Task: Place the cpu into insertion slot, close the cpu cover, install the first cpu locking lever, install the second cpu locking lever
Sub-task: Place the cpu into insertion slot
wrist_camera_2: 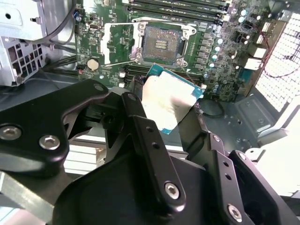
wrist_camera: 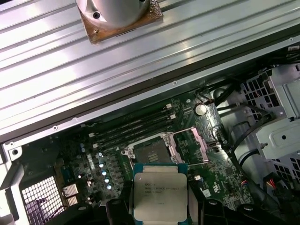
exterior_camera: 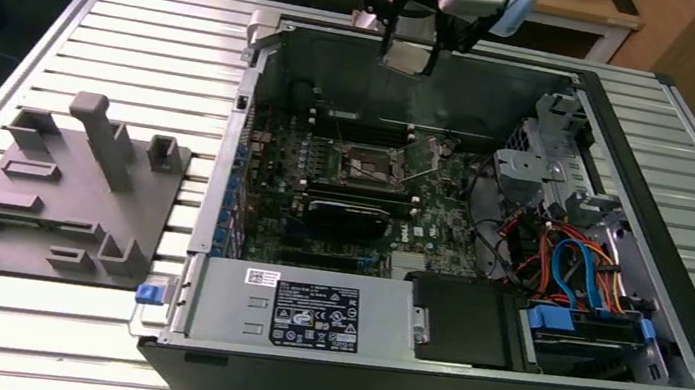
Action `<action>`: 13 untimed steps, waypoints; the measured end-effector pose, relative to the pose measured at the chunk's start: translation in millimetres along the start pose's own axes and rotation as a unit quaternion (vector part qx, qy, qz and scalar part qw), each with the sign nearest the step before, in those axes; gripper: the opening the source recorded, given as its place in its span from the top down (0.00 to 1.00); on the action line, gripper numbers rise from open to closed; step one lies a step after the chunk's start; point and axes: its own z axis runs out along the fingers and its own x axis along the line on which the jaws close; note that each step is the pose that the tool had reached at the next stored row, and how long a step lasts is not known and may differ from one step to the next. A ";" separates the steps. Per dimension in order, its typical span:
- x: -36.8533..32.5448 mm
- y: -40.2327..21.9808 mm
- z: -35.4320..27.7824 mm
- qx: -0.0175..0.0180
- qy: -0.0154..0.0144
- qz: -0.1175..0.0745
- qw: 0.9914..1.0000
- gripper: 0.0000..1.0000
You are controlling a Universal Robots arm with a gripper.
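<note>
The gripper [exterior_camera: 409, 54], upper middle of the exterior view, pinches the cpu [exterior_camera: 405, 60] by two opposite edges, in the air over the upper rim of the case [exterior_camera: 653, 326]. In the first wrist view the slot [wrist_camera: 151, 151] lies bare, with the cover [wrist_camera: 193, 143] open beside it. The chip is probably light, stiff and fragile (especially its underside), so edge holds suit it. The case lies open on a slatted metal table [exterior_camera: 100, 31], and a grey fixture [exterior_camera: 50, 206] sits at the exterior view's left.

No legible print on the cpu [wrist_camera: 160, 196] or the power-supply label [exterior_camera: 315, 317].
</note>
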 end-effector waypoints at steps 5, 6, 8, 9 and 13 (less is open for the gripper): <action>0.0 0.0 0.0 0.000 -0.001 0.013 1.000 0.46; 0.0 0.0 0.0 0.000 -0.001 0.016 1.000 0.46; 0.0 0.0 0.0 0.000 -0.002 0.020 1.000 0.46; 0.0 0.0 0.0 0.000 -0.002 0.023 1.000 0.46; 0.0 0.0 0.0 -0.001 -0.003 0.035 0.999 0.46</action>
